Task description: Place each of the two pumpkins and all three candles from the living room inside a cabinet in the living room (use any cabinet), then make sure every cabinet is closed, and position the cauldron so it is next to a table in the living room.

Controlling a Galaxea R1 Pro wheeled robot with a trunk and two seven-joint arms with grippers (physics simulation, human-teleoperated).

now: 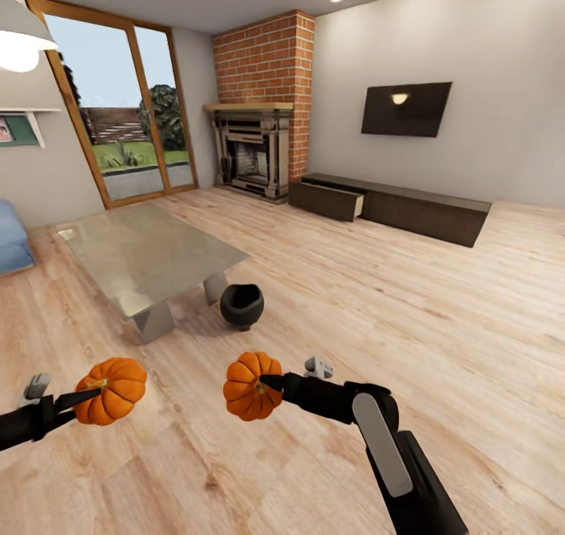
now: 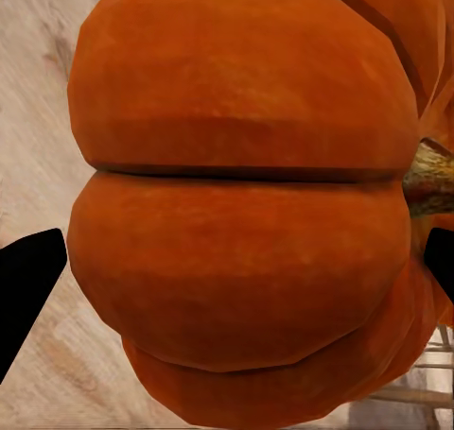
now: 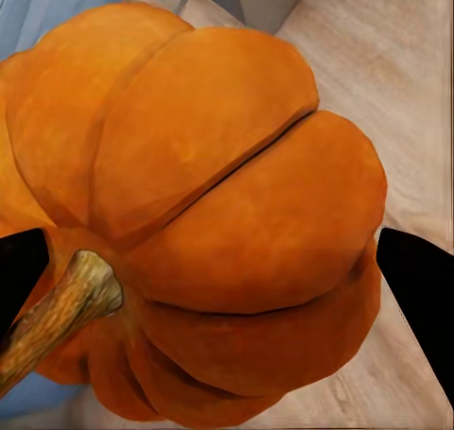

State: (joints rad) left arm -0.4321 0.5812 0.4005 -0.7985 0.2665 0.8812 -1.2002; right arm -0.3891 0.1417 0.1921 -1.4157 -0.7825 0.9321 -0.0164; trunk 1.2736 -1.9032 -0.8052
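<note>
My left gripper [image 1: 92, 396] is shut on one orange pumpkin [image 1: 114, 390], held above the floor at the lower left. Another pumpkin [image 1: 249, 386] sits in my right gripper [image 1: 267, 384], which is shut on it near the bottom centre. Each wrist view looks straight at ribbed orange skin, one pumpkin [image 2: 246, 203] with black fingertips [image 2: 28, 283] at its sides, the other pumpkin [image 3: 208, 222] with its brown stem showing. The black cauldron [image 1: 242, 305] stands on the floor beside the glass-topped table [image 1: 141, 252]. The long dark cabinet [image 1: 408, 205] lies along the far wall with one drawer [image 1: 328, 200] pulled out. No candles can be seen.
A brick fireplace [image 1: 255, 147] fills the far corner, left of the cabinet. A wall TV [image 1: 406, 109] hangs above the cabinet. Glass patio doors [image 1: 129, 111] are at the back left and a blue sofa edge [image 1: 12, 237] at far left. Open wood floor [image 1: 392, 300] stretches toward the cabinet.
</note>
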